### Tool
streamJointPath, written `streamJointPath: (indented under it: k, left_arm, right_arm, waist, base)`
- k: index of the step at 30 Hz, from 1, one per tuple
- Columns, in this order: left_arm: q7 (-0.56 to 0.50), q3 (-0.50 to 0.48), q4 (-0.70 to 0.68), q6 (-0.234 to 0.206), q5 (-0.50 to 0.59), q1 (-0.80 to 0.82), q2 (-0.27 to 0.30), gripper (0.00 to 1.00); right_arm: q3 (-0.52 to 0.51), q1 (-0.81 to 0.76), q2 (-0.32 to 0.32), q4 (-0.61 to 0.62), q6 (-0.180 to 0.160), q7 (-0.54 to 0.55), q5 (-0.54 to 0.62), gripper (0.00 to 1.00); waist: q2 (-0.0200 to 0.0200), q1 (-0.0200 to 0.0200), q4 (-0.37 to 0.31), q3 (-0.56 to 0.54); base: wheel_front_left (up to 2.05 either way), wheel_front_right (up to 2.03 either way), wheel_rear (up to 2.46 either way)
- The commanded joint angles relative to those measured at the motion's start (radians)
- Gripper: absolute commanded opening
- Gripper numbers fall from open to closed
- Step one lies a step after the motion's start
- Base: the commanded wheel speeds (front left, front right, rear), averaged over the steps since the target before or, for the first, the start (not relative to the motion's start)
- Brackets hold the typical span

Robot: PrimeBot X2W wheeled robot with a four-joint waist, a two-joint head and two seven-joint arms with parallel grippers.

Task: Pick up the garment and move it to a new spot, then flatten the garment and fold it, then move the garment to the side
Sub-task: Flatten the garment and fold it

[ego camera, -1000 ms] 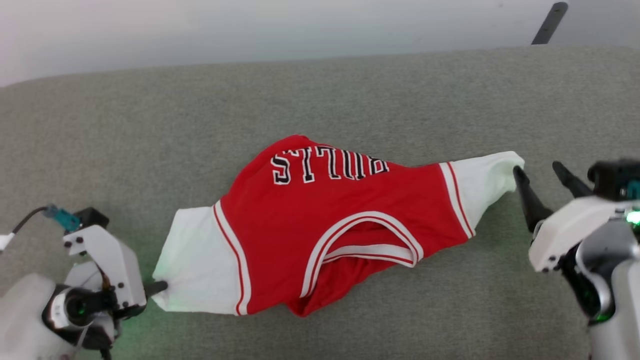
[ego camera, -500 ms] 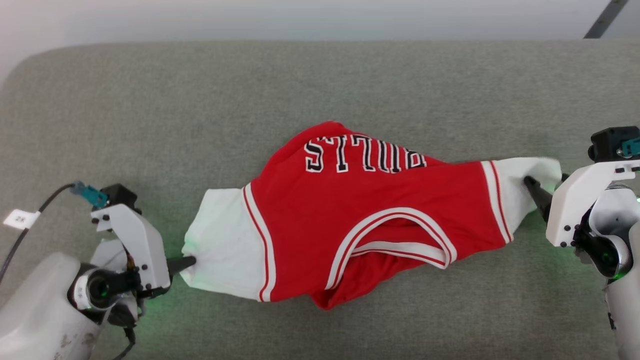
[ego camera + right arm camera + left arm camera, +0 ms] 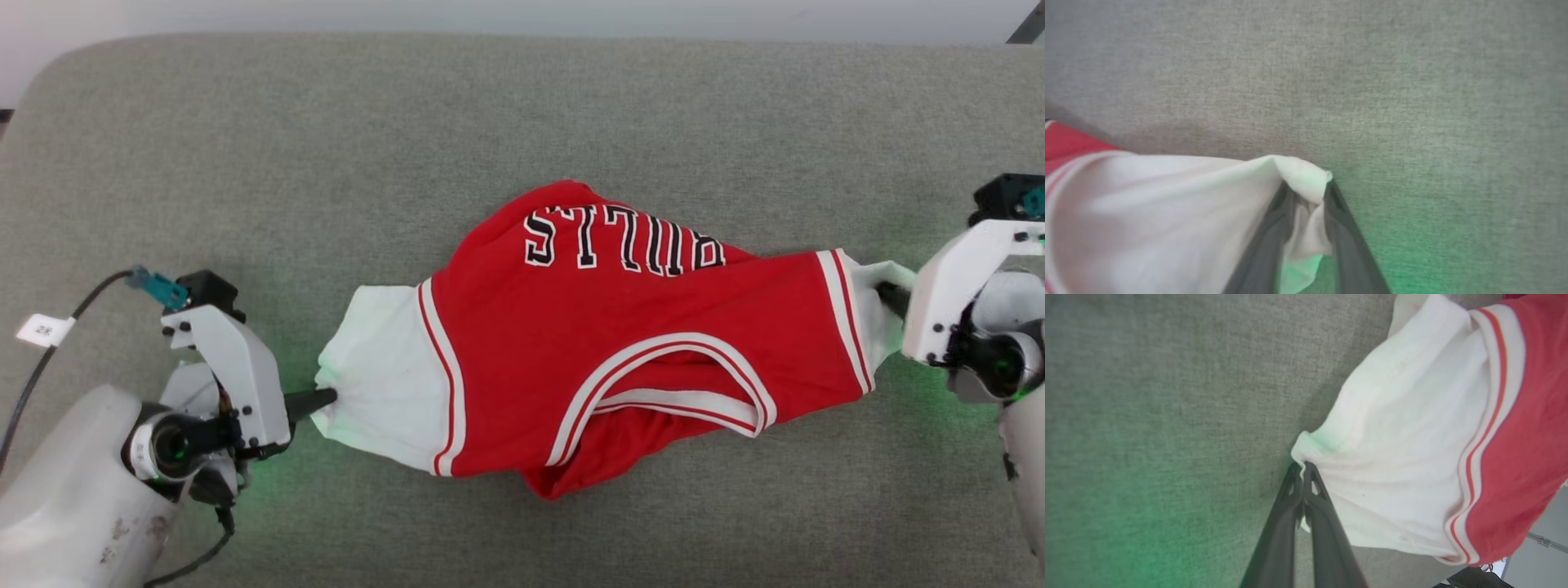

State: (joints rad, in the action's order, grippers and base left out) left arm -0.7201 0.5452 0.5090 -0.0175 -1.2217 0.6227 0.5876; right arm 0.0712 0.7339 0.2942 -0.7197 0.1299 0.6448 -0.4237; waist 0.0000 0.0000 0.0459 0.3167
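Red jersey shirt with white sleeves (image 3: 620, 359) lies on the grey padded bench (image 3: 326, 163), ready for flattening. Left fingers (image 3: 1286, 514) pinch one sleeve. The right fingers (image 3: 1343, 232) sit narrow round the other sleeve, hold unclear. Next: close the right fingers and lift.

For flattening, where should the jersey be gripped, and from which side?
At the two white sleeve cuffs, each from its outer side, low along the cushion: the jersey lies bunched, sleeves pointing outward, so pulling them apart spreads it. The left gripper pinches one cuff.

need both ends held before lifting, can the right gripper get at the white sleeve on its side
Likely yes: the right gripper has its open jaws either side of the sleeve tip; nothing covers it.
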Motion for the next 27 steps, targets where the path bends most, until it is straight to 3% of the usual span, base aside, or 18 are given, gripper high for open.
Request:
streamJointPath:
  k: [1, 11, 17, 27]
  left_arm:
    - [0.005, 0.012, 0.035, -0.013, 0.012, -0.003, -0.011, 0.00]
    - [-0.056, 0.002, -0.003, -0.036, 0.030, 0.125, 0.026, 0.00]
    - [-0.093, 0.011, -0.032, -0.058, 0.067, 0.236, 0.038, 0.00]
    - [-0.044, 0.019, 0.000, -0.034, 0.157, 0.458, 0.010, 0.00]
  right_arm:
    - [0.031, -0.041, -0.049, -0.055, 0.001, 0.042, -0.033, 0.00]
    - [0.072, 0.091, 0.000, 0.001, 0.002, 0.087, -0.149, 0.00]
    - [0.075, 0.170, -0.013, 0.015, 0.002, 0.079, -0.193, 0.00]
    - [0.050, 0.344, -0.069, -0.020, 0.002, -0.105, -0.161, 0.00]
  waist:
    - [0.0000, 0.0000, -0.001, -0.005]
    - [0.0000, 0.0000, -0.017, -0.109]
    - [0.0000, 0.0000, -0.019, -0.211]
    - [0.0000, 0.0000, -0.010, -0.336]
  base:
    - [0.00, 0.00, 0.00]
    - [0.00, 0.00, 0.00]
    - [0.00, 0.00, 0.00]
    - [0.00, 0.00, 0.00]
